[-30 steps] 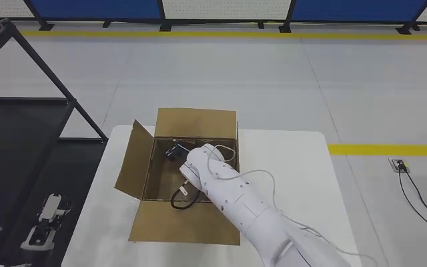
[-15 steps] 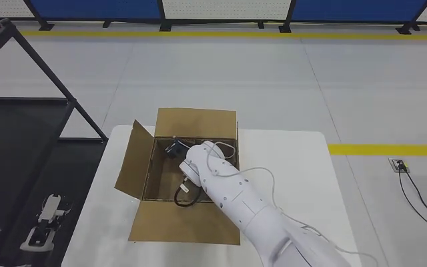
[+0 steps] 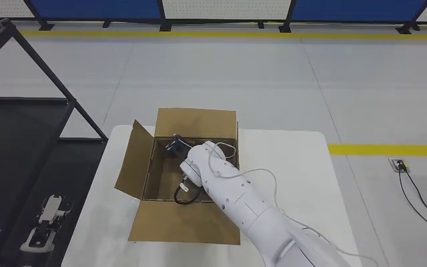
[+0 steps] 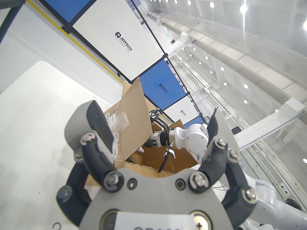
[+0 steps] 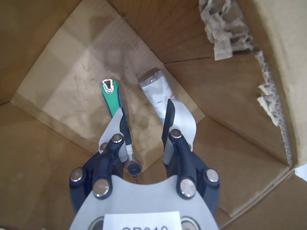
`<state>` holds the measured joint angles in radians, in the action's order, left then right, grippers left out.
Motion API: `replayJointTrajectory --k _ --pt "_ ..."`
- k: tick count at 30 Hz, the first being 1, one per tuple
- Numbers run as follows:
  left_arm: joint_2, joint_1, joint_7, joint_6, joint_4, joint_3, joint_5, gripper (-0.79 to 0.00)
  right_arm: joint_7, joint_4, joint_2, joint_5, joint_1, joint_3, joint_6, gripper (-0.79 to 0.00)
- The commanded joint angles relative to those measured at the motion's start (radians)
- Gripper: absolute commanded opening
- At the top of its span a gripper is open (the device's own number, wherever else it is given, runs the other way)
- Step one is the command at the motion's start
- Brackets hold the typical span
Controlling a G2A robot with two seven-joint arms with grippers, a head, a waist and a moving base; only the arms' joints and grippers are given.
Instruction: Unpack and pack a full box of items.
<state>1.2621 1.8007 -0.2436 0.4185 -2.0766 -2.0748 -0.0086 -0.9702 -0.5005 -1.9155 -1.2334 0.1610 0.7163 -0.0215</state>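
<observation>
An open cardboard box [image 3: 197, 122] stands on the white table [image 3: 293, 160]. My right arm goes down into it, and the right gripper [image 3: 176, 145] is near the box's far wall. In the right wrist view the right gripper [image 5: 145, 106] is open above the box floor [image 5: 72, 77]. A green-handled tool [image 5: 111, 96] lies by one finger. A white tube [image 5: 154, 88] lies by the other. Neither is gripped. My left gripper [image 4: 153, 107] is open and holds nothing. It sits low beside the table, facing the box's side flap [image 4: 135, 120].
Torn paper [image 5: 220, 25] hangs on a box wall. The box flaps are folded outward. A black metal rack [image 3: 40, 133] stands to the left of the table. Bare table surface lies to the right of the box.
The right gripper has shifted slightly toward the box's far wall. The left arm and the box have not moved.
</observation>
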Motion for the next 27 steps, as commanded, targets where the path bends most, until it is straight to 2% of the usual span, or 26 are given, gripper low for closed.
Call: replayJointTrajectory --k 1,6,11,12,15,16,17,18,19,22,27 --pt "0.0 0.002 0.001 0.0 -0.003 0.001 0.001 0.0 0.011 -0.051 0.01 -0.009 0.015 0.013 0.015 -0.406" --pt "0.001 0.007 0.004 0.001 -0.011 0.002 0.01 0.0 0.001 -0.296 0.061 -0.078 0.107 0.074 0.055 -0.397" --pt "0.002 0.012 0.004 0.0 -0.02 0.009 0.019 0.0 -0.081 -0.728 0.134 -0.197 0.32 0.186 0.066 -0.4" --pt "0.003 0.013 0.002 -0.001 -0.021 0.012 0.022 0.0 -0.104 -0.871 0.151 -0.224 0.398 0.216 0.055 -0.388" --pt "0.003 0.012 -0.001 -0.002 -0.026 0.021 0.032 0.0 -0.124 -1.123 0.178 -0.268 0.548 0.262 0.022 -0.182" --pt "0.003 0.013 -0.002 -0.001 -0.028 0.024 0.036 0.0 -0.124 -1.177 0.183 -0.275 0.582 0.27 0.014 -0.172" --pt "0.003 0.013 -0.002 0.0 -0.029 0.027 0.041 0.0 -0.122 -1.218 0.186 -0.279 0.608 0.276 0.016 -0.139" --pt "0.003 0.014 -0.001 0.001 -0.03 0.029 0.045 0.0 -0.124 -1.247 0.187 -0.279 0.627 0.278 0.017 -0.04" --pt "0.003 0.015 -0.002 0.004 -0.032 0.032 0.05 0.0 -0.13 -1.265 0.188 -0.284 0.637 0.277 0.018 0.0" --pt "0.003 0.029 -0.021 0.051 -0.043 0.036 0.085 0.0 -0.145 -1.272 0.189 -0.312 0.64 0.276 0.036 0.0" --pt "0.003 0.033 -0.023 0.058 -0.043 0.035 0.089 0.0 -0.145 -1.272 0.189 -0.312 0.64 0.276 0.036 0.0"
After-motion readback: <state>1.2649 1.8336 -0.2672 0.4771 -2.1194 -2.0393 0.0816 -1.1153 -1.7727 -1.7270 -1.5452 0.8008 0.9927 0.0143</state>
